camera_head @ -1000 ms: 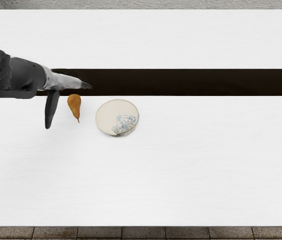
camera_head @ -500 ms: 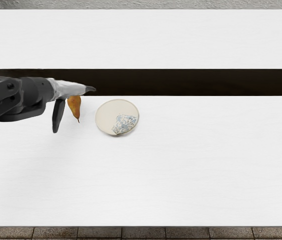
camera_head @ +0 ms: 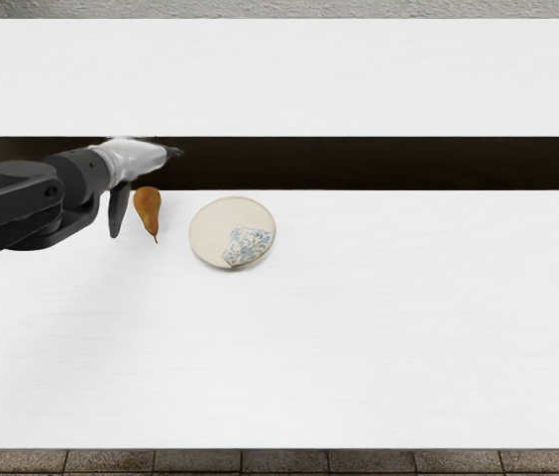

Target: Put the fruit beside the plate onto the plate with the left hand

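The small brown pear [camera_head: 147,206] is lying just beside the round cream plate [camera_head: 206,224]. The grey left hand [camera_head: 133,167] is being held open beside it. Probably light and slippery, it is best gripped round its fat end.

Dark grey jointed arm [camera_head: 22,203], silvery left hand [camera_head: 133,164] (black-tipped fingers [camera_head: 118,210])

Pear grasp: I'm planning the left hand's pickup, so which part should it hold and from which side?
Grip the pear by its wide rounded body, not the thin stem end pointing toward the near edge. It lies flat, so come from above on its left, where the open left hand is; the plate sits close on its right.
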Available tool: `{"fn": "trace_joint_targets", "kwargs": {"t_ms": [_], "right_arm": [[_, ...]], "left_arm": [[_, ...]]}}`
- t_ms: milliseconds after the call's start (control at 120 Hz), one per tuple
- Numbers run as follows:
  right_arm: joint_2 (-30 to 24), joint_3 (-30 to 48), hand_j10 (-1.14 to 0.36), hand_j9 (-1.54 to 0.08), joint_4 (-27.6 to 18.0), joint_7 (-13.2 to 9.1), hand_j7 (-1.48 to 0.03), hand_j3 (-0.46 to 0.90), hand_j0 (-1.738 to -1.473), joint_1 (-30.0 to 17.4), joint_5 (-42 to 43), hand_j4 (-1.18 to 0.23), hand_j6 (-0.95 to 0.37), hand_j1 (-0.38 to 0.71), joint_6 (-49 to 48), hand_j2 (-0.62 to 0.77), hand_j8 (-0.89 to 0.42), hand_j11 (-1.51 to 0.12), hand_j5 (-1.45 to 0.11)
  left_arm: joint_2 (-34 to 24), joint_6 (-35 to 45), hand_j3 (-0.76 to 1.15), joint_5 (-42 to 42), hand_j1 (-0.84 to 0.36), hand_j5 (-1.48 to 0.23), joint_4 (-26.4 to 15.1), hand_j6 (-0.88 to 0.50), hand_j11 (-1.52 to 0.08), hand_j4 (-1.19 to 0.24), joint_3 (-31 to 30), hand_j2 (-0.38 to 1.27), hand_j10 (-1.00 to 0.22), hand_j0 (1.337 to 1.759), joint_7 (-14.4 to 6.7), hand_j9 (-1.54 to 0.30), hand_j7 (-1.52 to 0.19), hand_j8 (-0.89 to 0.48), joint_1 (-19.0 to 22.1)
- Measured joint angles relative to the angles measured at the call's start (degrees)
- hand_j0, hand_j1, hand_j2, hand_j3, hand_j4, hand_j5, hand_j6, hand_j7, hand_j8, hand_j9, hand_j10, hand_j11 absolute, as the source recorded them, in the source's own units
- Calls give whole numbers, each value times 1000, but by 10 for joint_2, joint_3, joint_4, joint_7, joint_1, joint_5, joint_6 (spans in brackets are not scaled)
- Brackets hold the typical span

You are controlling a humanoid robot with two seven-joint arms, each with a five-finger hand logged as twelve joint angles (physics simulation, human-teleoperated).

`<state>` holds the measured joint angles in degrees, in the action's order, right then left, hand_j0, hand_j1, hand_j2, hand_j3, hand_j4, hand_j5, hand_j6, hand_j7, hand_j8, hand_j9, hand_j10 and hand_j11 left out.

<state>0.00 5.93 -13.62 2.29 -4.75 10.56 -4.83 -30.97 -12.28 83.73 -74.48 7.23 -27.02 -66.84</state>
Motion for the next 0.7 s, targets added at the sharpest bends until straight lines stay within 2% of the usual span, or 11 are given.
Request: {"fn": "trace_joint_targets", "kwargs": {"t_ms": [192,450,550,700], "right_arm": [[0,0,-33,-43,0,0,-43,0,-1658,0,0,-33,-33,-309,0,-7,-33,-43,-43],[0,0,-33,-43,0,0,-43,0,-1658,0,0,-33,-33,-309,0,-7,-33,-43,-43],[0,0,-33,-43,0,0,-43,0,-1658,0,0,-33,-33,-309,0,-7,-33,-43,-43],[0,-1,-33,-43,0,0,-43,0,-1658,0,0,-33,-33,-309,0,-7,-33,-43,-43]], "left_arm": [[11,-2,0,-1,176,-190,7,-151,-190,-150,-26,31,-149,1658,8,-190,-190,-151,1],[10,-3,0,-2,124,-247,10,-195,-246,-193,-34,40,-193,1658,11,-246,-246,-194,-4],[13,-4,0,-2,116,-255,25,-201,-254,-200,-34,42,-199,1658,27,-254,-254,-200,-11],[51,-25,0,-2,113,-258,67,-203,-257,-202,-39,42,-201,1658,51,-257,-258,-202,-25]]}}
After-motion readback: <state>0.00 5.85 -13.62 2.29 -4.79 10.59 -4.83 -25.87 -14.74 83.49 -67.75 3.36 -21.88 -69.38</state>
